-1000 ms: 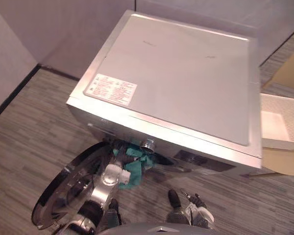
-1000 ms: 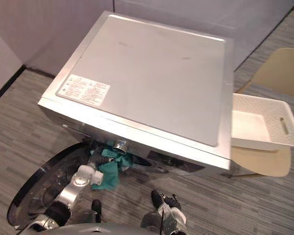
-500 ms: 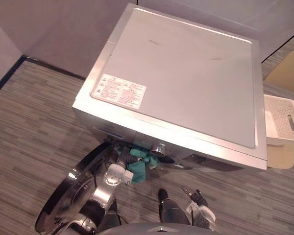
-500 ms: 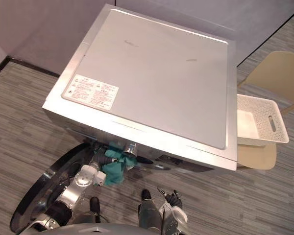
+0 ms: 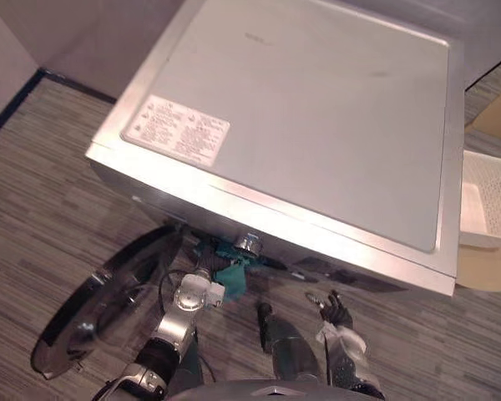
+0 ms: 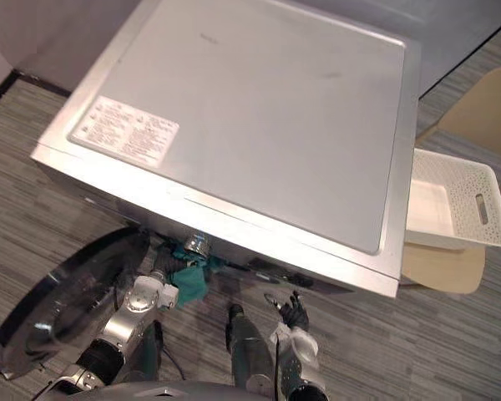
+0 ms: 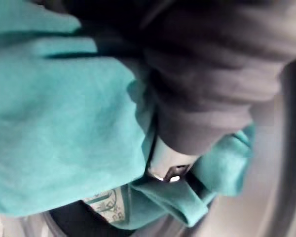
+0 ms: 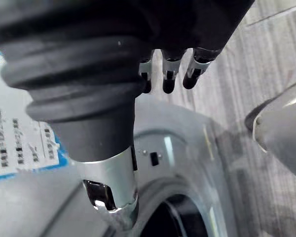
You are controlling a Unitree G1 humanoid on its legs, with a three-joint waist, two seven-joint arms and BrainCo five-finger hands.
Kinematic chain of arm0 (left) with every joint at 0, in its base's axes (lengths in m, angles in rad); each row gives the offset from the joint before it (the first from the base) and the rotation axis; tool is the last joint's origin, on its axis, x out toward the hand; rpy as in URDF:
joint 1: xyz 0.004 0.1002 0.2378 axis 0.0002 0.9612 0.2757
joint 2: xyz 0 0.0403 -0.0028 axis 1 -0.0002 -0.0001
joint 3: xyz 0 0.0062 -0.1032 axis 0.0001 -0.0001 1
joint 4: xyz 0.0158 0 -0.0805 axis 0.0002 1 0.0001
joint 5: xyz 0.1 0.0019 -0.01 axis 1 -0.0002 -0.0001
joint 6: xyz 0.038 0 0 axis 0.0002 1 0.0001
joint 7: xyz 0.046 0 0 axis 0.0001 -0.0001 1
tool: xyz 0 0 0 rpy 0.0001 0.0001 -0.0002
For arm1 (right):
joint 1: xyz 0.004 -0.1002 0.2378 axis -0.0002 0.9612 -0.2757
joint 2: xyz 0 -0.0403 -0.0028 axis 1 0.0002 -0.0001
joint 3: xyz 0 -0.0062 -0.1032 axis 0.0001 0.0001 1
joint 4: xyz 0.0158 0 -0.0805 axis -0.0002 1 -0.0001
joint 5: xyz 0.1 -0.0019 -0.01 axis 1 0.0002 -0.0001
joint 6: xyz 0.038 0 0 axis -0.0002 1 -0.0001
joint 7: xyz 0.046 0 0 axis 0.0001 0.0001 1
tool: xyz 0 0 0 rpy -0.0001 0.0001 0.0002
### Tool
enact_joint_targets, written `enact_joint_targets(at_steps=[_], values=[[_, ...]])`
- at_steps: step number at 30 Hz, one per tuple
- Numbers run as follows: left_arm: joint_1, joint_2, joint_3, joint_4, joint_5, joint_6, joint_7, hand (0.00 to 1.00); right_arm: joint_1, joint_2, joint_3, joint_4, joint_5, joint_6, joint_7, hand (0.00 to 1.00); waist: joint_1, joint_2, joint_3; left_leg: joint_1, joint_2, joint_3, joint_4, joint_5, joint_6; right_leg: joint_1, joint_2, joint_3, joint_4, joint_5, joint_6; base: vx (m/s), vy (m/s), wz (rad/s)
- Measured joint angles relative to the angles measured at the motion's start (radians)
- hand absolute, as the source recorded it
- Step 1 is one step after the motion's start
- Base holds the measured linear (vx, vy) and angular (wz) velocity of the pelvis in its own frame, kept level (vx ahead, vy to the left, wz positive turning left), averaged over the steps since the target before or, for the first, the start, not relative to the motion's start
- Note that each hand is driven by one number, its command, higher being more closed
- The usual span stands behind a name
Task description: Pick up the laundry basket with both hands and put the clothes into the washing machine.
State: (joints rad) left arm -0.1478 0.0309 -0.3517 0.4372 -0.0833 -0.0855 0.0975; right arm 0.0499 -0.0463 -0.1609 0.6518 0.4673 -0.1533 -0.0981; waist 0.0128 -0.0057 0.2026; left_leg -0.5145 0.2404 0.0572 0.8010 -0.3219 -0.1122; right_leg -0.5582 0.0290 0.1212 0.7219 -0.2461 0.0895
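One crumpled teal cloth (image 7: 59, 123) buries the left hand (image 7: 207, 89), which grips it. Right hand (image 6: 294, 316) at 5 o'clock, black fingers (image 8: 169, 78) straight in its wrist view.

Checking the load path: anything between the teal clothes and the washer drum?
Nothing visible. The door is swung open to the robot's left, and the teal clothes are at the washing machine's mouth with the left hand on them. The right hand hangs open in front, off that path.

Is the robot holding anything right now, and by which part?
Left hand is wrapped in teal cloth at the opening of the washing machine; it grips the cloth. Right hand holds nothing.
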Motion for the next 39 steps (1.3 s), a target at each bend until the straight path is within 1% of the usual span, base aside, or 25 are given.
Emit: enact_joint_targets(at_steps=[1,2,3,4,5,7,8,10,11,14,16,17,18,20,21,23,24,26,30,31,32,35,36,38,39], values=[[0.000,-0.004,0.001,-0.029,0.003,0.000,0.005,1.00,0.009,-0.001,0.003,-0.021,0.008,-0.004,-0.003,0.00,0.004,0.000,0.001,-0.032,0.011,0.004,0.054,-0.044,-0.003,-0.045,0.003,-0.002,0.078,-0.047,-0.001,-0.18,-0.063,0.05],[-0.007,-0.007,0.004,-0.058,0.009,-0.002,0.006,1.00,0.010,-0.002,0.008,-0.047,0.010,-0.006,-0.007,0.00,0.009,0.000,0.002,-0.070,0.026,0.009,0.105,-0.109,-0.013,-0.095,0.010,-0.003,0.145,-0.110,-0.005,-0.19,-0.051,-0.03],[-0.016,-0.010,0.005,-0.067,0.009,-0.002,0.007,1.00,0.006,-0.003,0.018,-0.059,0.010,-0.009,-0.011,0.00,0.012,0.001,0.004,-0.091,0.033,0.009,0.125,-0.148,-0.026,-0.127,0.014,-0.004,0.181,-0.138,-0.010,-0.22,-0.042,-0.04],[-0.050,-0.016,0.004,-0.069,0.011,-0.002,0.007,1.00,-0.010,-0.002,0.034,-0.083,0.012,-0.011,-0.016,0.00,0.013,-0.002,0.023,-0.147,0.042,-0.001,0.193,-0.182,-0.028,-0.191,0.016,-0.007,0.266,-0.159,-0.011,-0.26,-0.048,-0.07],[-0.065,-0.023,0.003,-0.068,0.011,-0.001,0.009,1.00,-0.025,0.001,0.050,-0.095,0.015,-0.013,-0.016,0.00,0.016,-0.005,0.037,-0.186,0.049,-0.003,0.250,-0.205,-0.023,-0.237,0.020,-0.004,0.325,-0.178,-0.013,-0.33,-0.047,-0.09],[-0.068,-0.030,-0.006,-0.068,0.021,-0.001,0.011,1.00,-0.045,0.004,0.078,-0.108,0.016,-0.013,-0.019,0.00,0.018,-0.005,0.053,-0.216,0.055,-0.003,0.308,-0.224,-0.025,-0.280,0.026,0.006,0.389,-0.196,-0.018,-0.25,-0.022,-0.19],[-0.071,-0.040,-0.008,-0.068,0.028,0.000,0.013,1.00,-0.052,0.009,0.081,-0.130,0.017,-0.015,-0.022,0.00,0.018,0.001,0.063,-0.237,0.058,-0.004,0.335,-0.229,-0.025,-0.304,0.027,0.006,0.418,-0.204,-0.020,-0.16,-0.013,-0.14],[-0.083,-0.052,-0.007,-0.068,0.029,0.000,0.027,1.00,-0.071,0.015,0.081,-0.133,0.018,-0.019,-0.028,0.00,0.019,0.001,0.066,-0.279,0.064,-0.002,0.367,-0.232,-0.029,-0.355,0.030,0.008,0.454,-0.206,-0.018,-0.21,-0.027,-0.09],[-0.109,-0.057,-0.005,-0.057,0.029,0.001,0.032,1.00,-0.090,0.019,0.081,-0.139,0.018,-0.019,-0.045,0.00,0.019,0.001,0.079,-0.305,0.067,-0.002,0.387,-0.233,-0.030,-0.384,0.031,0.007,0.478,-0.204,-0.016,-0.18,-0.034,-0.06],[-0.183,-0.066,0.012,-0.017,0.029,0.004,0.047,1.00,-0.113,0.022,0.083,-0.176,0.019,-0.023,-0.059,0.00,0.018,-0.002,0.100,-0.363,0.076,-0.003,0.430,-0.237,-0.037,-0.454,0.039,0.013,0.524,-0.203,-0.016,-0.12,-0.046,-0.08],[-0.256,-0.071,0.064,0.001,0.028,0.007,0.073,1.00,-0.138,0.022,0.084,-0.216,0.019,-0.029,-0.068,0.00,0.013,-0.001,0.133,-0.409,0.094,-0.003,0.471,-0.240,-0.042,-0.504,0.057,0.017,0.560,-0.201,-0.016,-0.11,-0.057,-0.18],[-0.310,-0.072,0.101,0.018,0.023,0.012,0.090,1.00,-0.140,0.023,0.084,-0.238,0.019,-0.033,-0.084,0.00,0.009,-0.005,0.146,-0.437,0.105,-0.002,0.491,-0.243,-0.043,-0.536,0.065,0.018,0.577,-0.200,-0.016,-0.12,-0.077,-0.12],[-0.378,-0.069,0.166,0.029,0.007,0.016,0.122,1.00,-0.144,0.025,0.084,-0.253,0.019,-0.041,-0.090,0.00,0.000,-0.013,0.154,-0.475,0.115,-0.002,0.512,-0.244,-0.044,-0.576,0.077,0.023,0.595,-0.197,-0.013,-0.11,-0.068,-0.15],[-0.437,-0.060,0.220,0.048,-0.002,0.017,0.143,1.00,-0.145,0.025,0.083,-0.260,0.019,-0.042,-0.095,0.00,-0.004,-0.016,0.160,-0.502,0.130,-0.002,0.528,-0.246,-0.046,-0.605,0.090,0.024,0.600,-0.190,-0.013,-0.07,-0.033,-0.19],[-0.487,-0.039,0.258,0.060,-0.022,0.020,0.166,1.00,-0.145,0.027,0.084,-0.273,0.019,-0.042,-0.099,0.00,-0.010,-0.020,0.175,-0.511,0.139,-0.001,0.537,-0.246,-0.046,-0.616,0.101,0.027,0.603,-0.185,-0.009,-0.06,-0.018,-0.27],[-0.618,0.029,0.348,0.073,-0.075,0.022,0.211,1.00,-0.145,0.036,0.082,-0.286,0.019,-0.053,-0.099,0.00,-0.028,-0.037,0.207,-0.549,0.164,0.002,0.559,-0.247,-0.045,-0.656,0.124,0.030,0.605,-0.168,-0.005,-0.08,-0.022,-0.30],[-0.653,0.048,0.364,0.081,-0.090,0.022,0.222,1.00,-0.142,0.038,0.080,-0.285,0.019,-0.056,-0.099,0.00,-0.031,-0.042,0.210,-0.563,0.170,0.001,0.563,-0.249,-0.046,-0.670,0.131,0.030,0.605,-0.162,-0.004,-0.08,-0.013,-0.26],[-0.783,0.113,0.418,0.090,-0.148,0.022,0.251,1.00,-0.141,0.044,0.079,-0.282,0.020,-0.062,-0.100,0.00,-0.043,-0.066,0.228,-0.623,0.189,-0.002,0.583,-0.249,-0.046,-0.729,0.152,0.030,0.603,-0.140,-0.001,-0.09,0.002,-0.22],[-0.975,0.187,0.442,0.137,-0.221,0.020,0.289,1.00,-0.141,0.051,0.066,-0.279,0.057,-0.070,-0.098,0.00,-0.054,-0.077,0.270,-0.695,0.201,-0.018,0.610,-0.249,-0.045,-0.784,0.166,0.026,0.597,-0.116,0.006,-0.05,0.045,-0.12],[-1.029,0.208,0.443,0.140,-0.244,0.020,0.295,1.00,-0.140,0.067,0.055,-0.273,0.058,-0.072,-0.097,0.00,-0.059,-0.085,0.274,-0.717,0.203,-0.022,0.613,-0.249,-0.045,-0.803,0.168,0.027,0.591,-0.108,0.008,-0.03,0.075,-0.09],[-1.082,0.225,0.440,0.142,-0.276,0.019,0.302,1.00,-0.140,0.080,0.045,-0.255,0.059,-0.081,-0.096,0.00,-0.066,-0.086,0.275,-0.741,0.203,-0.027,0.615,-0.248,-0.043,-0.820,0.168,0.024,0.584,-0.102,0.011,-0.02,0.061,-0.06],[-1.171,0.252,0.421,0.146,-0.332,0.017,0.314,1.00,-0.137,0.085,0.012,-0.229,0.091,-0.085,-0.094,0.00,-0.072,-0.091,0.277,-0.754,0.203,-0.028,0.625,-0.248,-0.042,-0.829,0.168,0.025,0.585,-0.100,0.013,-0.01,0.046,-0.03],[-1.218,0.266,0.403,0.145,-0.350,0.008,0.315,1.00,-0.133,0.087,-0.001,-0.219,0.100,-0.086,-0.090,0.00,-0.074,-0.091,0.277,-0.756,0.202,-0.027,0.626,-0.248,-0.042,-0.830,0.167,0.024,0.585,-0.100,0.013,0.00,0.039,0.00],[-1.278,0.288,0.363,0.141,-0.370,-0.030,0.316,1.00,-0.133,0.087,-0.013,-0.201,0.125,-0.089,-0.085,0.00,-0.076,-0.091,0.277,-0.760,0.197,-0.028,0.626,-0.248,-0.041,-0.831,0.166,0.021,0.585,-0.099,0.013,-0.01,0.037,0.02],[-1.285,0.304,0.339,0.135,-0.369,-0.070,0.317,1.00,-0.132,0.087,-0.018,-0.197,0.133,-0.089,-0.085,0.00,-0.079,-0.091,0.277,-0.763,0.197,-0.030,0.626,-0.249,-0.039,-0.834,0.165,0.019,0.584,-0.098,0.013,0.00,0.000,0.00]])
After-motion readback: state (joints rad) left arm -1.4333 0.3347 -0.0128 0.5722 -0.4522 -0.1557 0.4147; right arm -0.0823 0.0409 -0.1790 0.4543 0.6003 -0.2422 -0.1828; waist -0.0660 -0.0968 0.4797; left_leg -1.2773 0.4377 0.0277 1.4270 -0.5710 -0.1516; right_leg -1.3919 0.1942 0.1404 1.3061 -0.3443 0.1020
